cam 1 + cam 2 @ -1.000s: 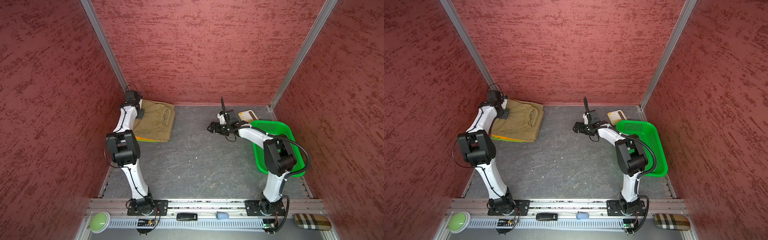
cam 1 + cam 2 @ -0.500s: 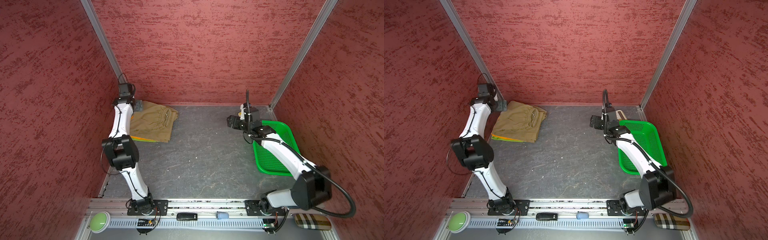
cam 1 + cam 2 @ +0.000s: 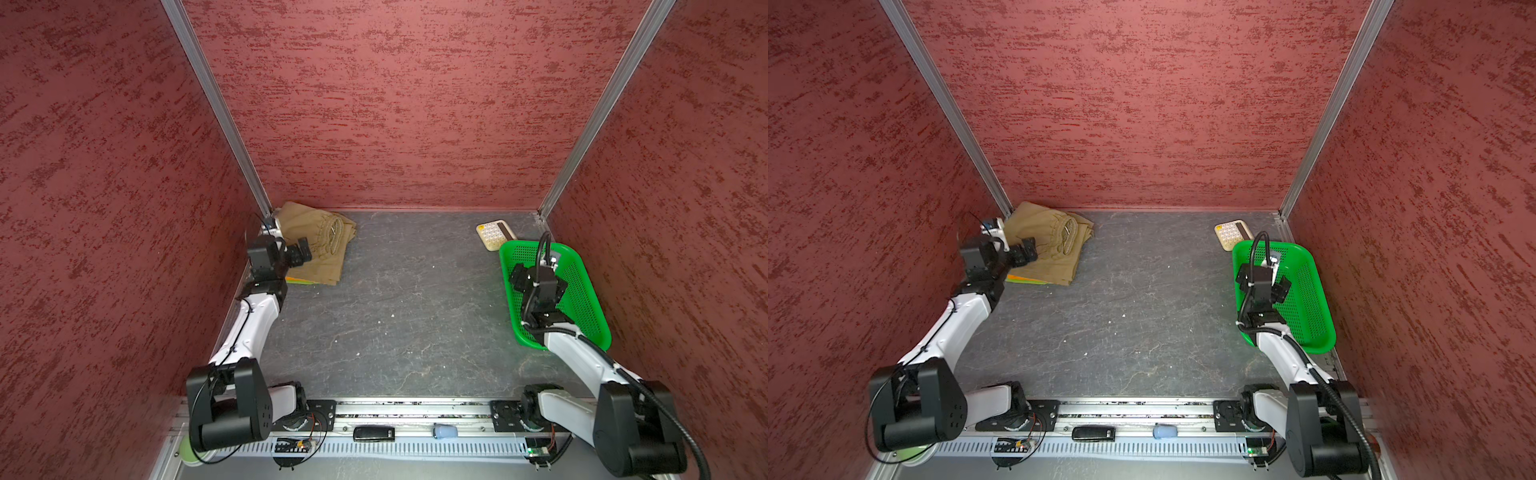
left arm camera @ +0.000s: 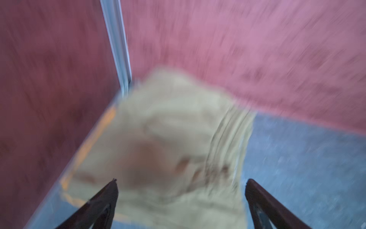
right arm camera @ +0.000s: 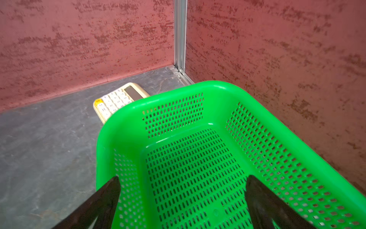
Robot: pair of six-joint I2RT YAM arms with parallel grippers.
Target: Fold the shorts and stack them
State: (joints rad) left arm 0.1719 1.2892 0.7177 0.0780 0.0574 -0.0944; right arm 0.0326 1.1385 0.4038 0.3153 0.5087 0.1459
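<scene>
Tan shorts [image 3: 322,245] lie folded on top in the far left corner, with an orange pair [image 4: 87,146] peeking out under them. They look soft, light and floppy, so I think I would pinch a thick folded edge or the waistband. My left claw [image 4: 181,182] is wide open just above them, holding nothing. My right claw [image 5: 183,178] is wide open too, over the basket [image 5: 122,123].

The khaki shorts [image 3: 320,245] are matt, wrinkled cloth. The basket [image 5: 198,87] is glossy, smooth green plastic. The table [image 3: 395,316] looks matt and stone-like. The walls [image 3: 415,104] are rough; the corner post [image 5: 179,33] is brushed metal. My right end effector [image 5: 183,178] has matt black fingers [image 5: 107,198].
</scene>
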